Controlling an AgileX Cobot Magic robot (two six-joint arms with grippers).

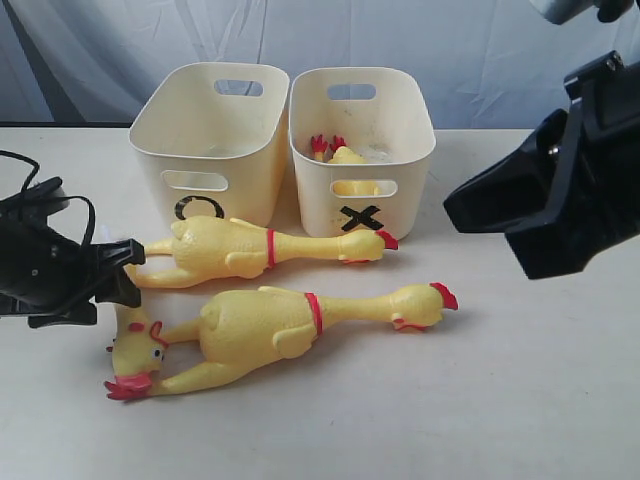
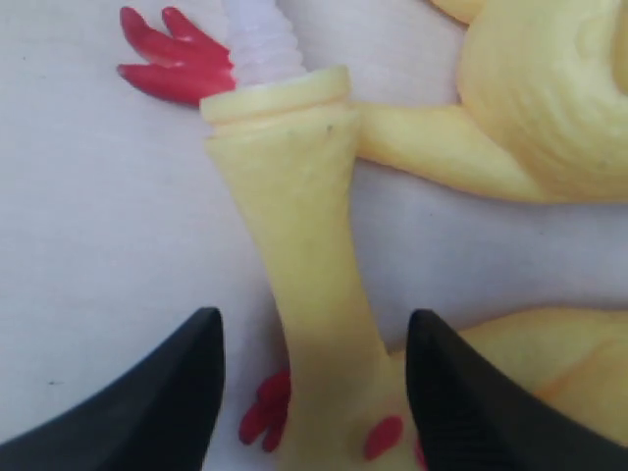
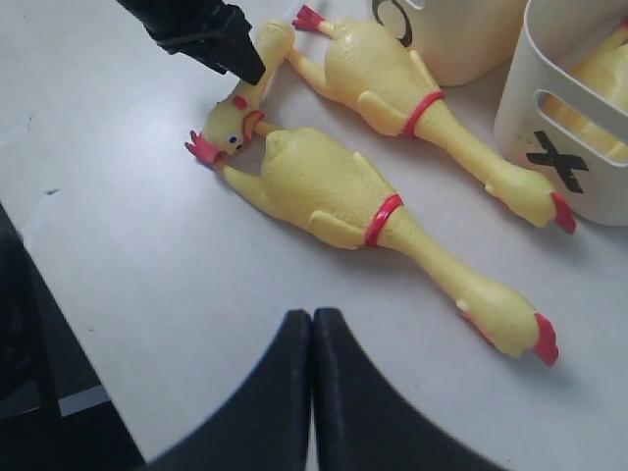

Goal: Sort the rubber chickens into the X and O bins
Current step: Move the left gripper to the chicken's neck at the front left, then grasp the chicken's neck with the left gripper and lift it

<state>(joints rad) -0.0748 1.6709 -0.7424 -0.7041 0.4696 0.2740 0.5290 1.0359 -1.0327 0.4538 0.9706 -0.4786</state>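
Two large rubber chickens lie on the table in front of the bins, one nearer the bins (image 1: 250, 247) and one closer to the front (image 1: 290, 325). A smaller chicken (image 1: 135, 348) lies at their left, head toward the front. In the left wrist view its neck (image 2: 304, 216) runs between the fingers of my left gripper (image 2: 314, 334), which is open with a gap on each side; its white tube (image 2: 257, 44) shows beyond. Another chicken (image 1: 345, 155) lies inside the X bin (image 1: 365, 215). The O bin (image 1: 200, 205) stands left of it. My right gripper (image 3: 312, 319) is shut on nothing, raised at the right.
The two cream bins stand side by side at the back of the white table (image 1: 500, 400). The two large chickens' legs lie close to the small chicken and my left gripper (image 1: 125, 270). The right arm's black body (image 1: 560, 190) hangs over the table's right side.
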